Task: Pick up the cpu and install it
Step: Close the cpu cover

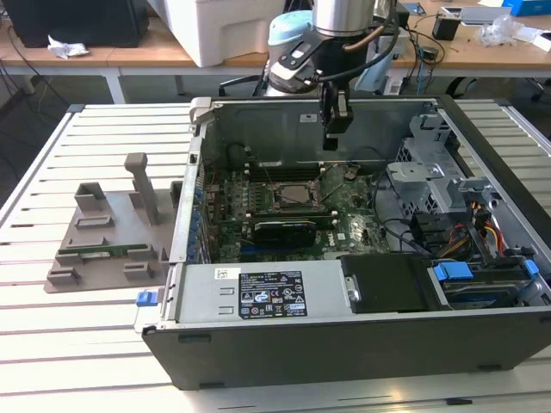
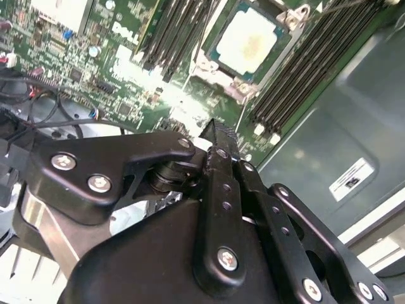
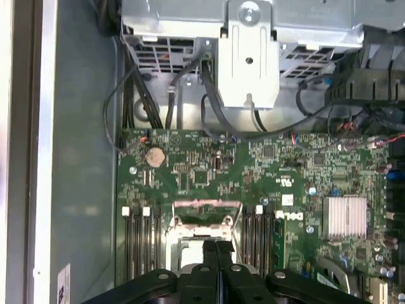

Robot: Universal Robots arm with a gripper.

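The cpu [image 2: 250,41] is a silvery-white square lying flat in the black-framed socket on the green motherboard [image 2: 120,95], between rows of memory slots. In the exterior view the cpu [image 1: 293,196] sits at the middle of the board inside the open computer case [image 1: 344,335]. My gripper [image 1: 334,136] hangs above the board, a little to the exterior view's right of the socket and well clear of it. Both wrist views show the black fingers [image 3: 216,248] pressed together with nothing between them. The gripper [image 2: 215,130] points down toward the board beside the socket.
A grey fixture [image 1: 108,232] holding a green memory stick [image 1: 96,254] stands on the slatted table at the exterior view's left. Inside the case are a power supply [image 1: 267,292], a drive cage [image 1: 430,181], cables and a finned heatsink [image 3: 345,215].
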